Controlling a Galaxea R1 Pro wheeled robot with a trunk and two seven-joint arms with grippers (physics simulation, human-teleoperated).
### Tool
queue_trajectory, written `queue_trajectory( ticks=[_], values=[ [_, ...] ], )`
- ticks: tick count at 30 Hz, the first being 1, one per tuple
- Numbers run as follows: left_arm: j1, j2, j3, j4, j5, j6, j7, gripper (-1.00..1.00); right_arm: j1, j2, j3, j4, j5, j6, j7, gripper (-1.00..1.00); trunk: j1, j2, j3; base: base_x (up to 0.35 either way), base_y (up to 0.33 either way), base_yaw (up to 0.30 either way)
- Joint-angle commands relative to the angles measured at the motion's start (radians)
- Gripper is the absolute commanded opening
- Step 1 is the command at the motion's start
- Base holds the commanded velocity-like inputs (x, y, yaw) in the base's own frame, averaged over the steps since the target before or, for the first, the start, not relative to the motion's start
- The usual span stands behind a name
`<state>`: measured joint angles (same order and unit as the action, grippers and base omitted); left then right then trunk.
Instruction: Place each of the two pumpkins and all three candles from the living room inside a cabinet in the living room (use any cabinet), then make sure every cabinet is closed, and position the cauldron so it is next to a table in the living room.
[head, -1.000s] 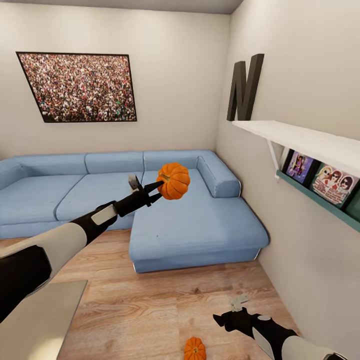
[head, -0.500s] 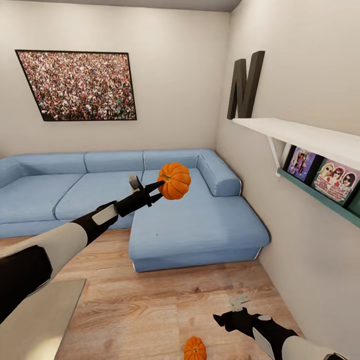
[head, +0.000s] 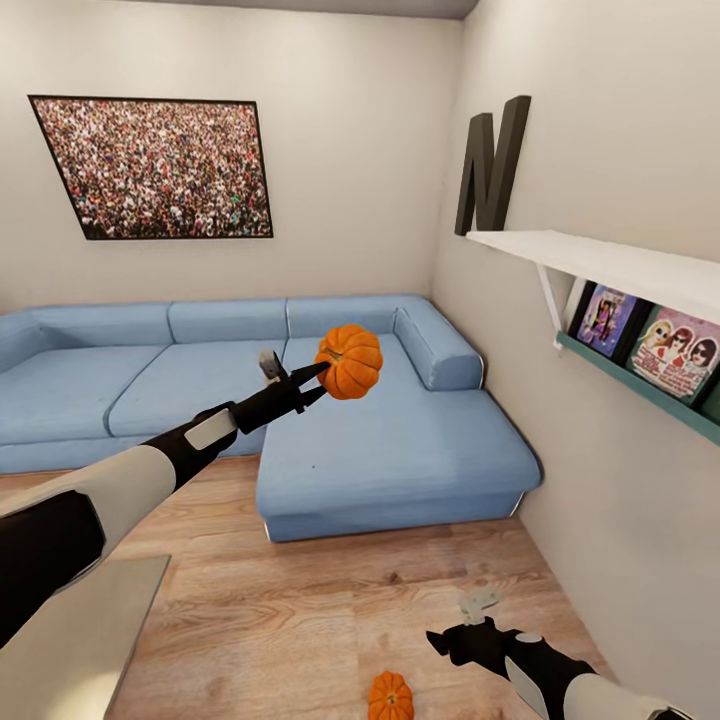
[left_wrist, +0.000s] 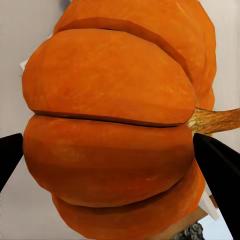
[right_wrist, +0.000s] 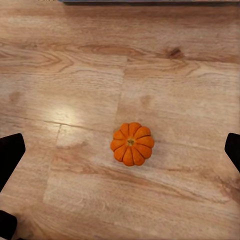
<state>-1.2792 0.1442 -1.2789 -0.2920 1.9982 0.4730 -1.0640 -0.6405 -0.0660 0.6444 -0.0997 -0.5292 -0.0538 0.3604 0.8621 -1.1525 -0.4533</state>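
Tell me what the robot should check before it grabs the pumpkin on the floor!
1. Left hand holding the first pumpkin firmly: ok, fingers on both sides.
2. Second pumpkin in sight on the wood floor: ok.
3. Right hand open: ok.
4. Right hand down at the pumpkin: not ok, it hovers above.
5. Floor around that pumpkin free: ok.
6. Cabinet open and ready: cannot tell.

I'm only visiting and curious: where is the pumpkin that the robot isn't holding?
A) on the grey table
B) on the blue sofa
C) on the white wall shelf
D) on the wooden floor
D: the loose pumpkin sits on the wooden floor, beneath the open right gripper.
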Motion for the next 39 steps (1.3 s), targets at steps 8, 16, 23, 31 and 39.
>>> queue_trajectory(
  ticks=[8, 16, 23, 31, 39],
  values=[
    [0.0, 0.004, -0.048, -0.166, -0.079, 0.0, 0.0, -1.0, 0.001, 0.0, 0.0, 0.0, -0.001, -0.003, 0.0, 1.0, 0.031, -0.056, -0.025, 0.0, 0.0, 0.0],
    [-0.001, 0.002, -0.054, -0.218, -0.114, 0.0, 0.001, -1.0, 0.002, 0.0, 0.0, 0.0, -0.002, -0.003, 0.0, 1.0, 0.061, -0.112, -0.05, 0.0, 0.0, 0.0],
    [0.0, 0.0, -0.053, -0.22, -0.114, 0.0, 0.0, -1.0, 0.002, 0.0, 0.0, 0.0, -0.002, -0.003, 0.0, 1.0, 0.088, -0.161, -0.072, 0.0, 0.0, 0.0],
    [-0.001, 0.0, -0.053, -0.222, -0.114, 0.0, -0.001, -1.0, 0.002, -0.001, -0.001, 0.0, -0.004, -0.003, 0.0, 1.0, 0.119, -0.217, -0.097, 0.0, 0.0, 0.0],
    [-0.001, 0.0, -0.052, -0.229, -0.114, 0.0, -0.001, -1.0, 0.002, -0.002, 0.0, 0.0, -0.001, -0.002, 0.006, 1.0, 0.15, -0.273, -0.122, 0.0, 0.0, 0.0]
  ],
)
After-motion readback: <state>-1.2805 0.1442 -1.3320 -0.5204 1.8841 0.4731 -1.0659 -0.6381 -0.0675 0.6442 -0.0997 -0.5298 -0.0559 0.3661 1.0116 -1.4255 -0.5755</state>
